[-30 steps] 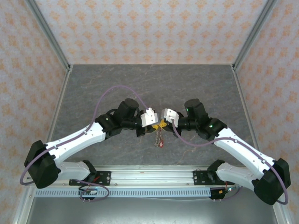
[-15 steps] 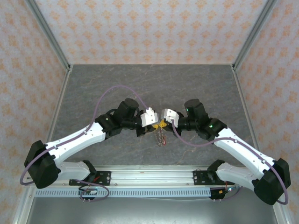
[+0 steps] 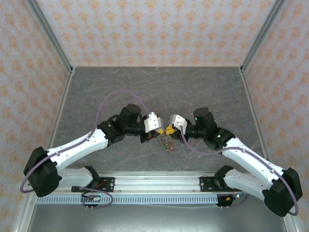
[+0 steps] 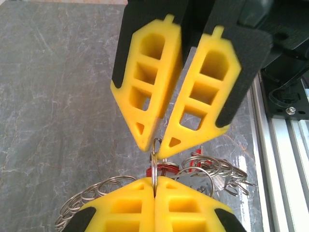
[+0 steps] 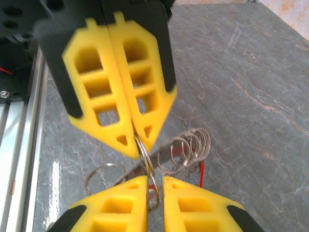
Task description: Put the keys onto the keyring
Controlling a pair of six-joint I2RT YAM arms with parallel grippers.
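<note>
Above the table (image 3: 96,96), the left gripper (image 4: 154,183) is pinching the keyring (image 4: 154,166) while the right gripper (image 5: 155,181) is gaping slightly around it, so that lone pinch is risking a slip.

A lab test cell. Patterned walls (image 3: 159,29) box in a grey table (image 3: 96,87) (aluminium rail (image 3: 159,184) in front).

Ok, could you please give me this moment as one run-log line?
left end effector: shut on keyring | right end effector: open, astride same keyring | stage: two-arm handling, mid-air
</note>
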